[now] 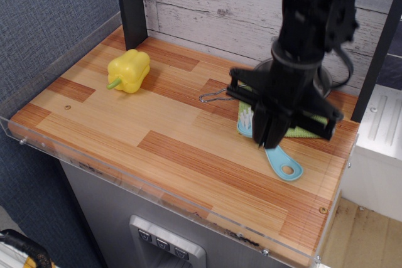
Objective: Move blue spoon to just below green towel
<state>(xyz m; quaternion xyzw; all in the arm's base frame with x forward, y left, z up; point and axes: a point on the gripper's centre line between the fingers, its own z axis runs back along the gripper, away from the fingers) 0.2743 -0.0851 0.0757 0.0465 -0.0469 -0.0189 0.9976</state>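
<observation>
The blue spoon (274,155) lies flat on the wooden table. Its white-bristled head is by the towel's front edge and its handle, ending in an oval hole, points toward the front right. The green towel (306,132) lies under a steel pan (267,76) at the back right and is mostly hidden by the arm. My gripper (270,137) hangs above the spoon's head end, fingers pointing down and pressed together, holding nothing. It is clear of the spoon.
A yellow toy pepper (129,70) sits at the back left. The pan's wire handle (217,96) sticks out to the left. A clear plastic lip runs along the table's front edge (157,186). A dark post (130,4) stands at the back.
</observation>
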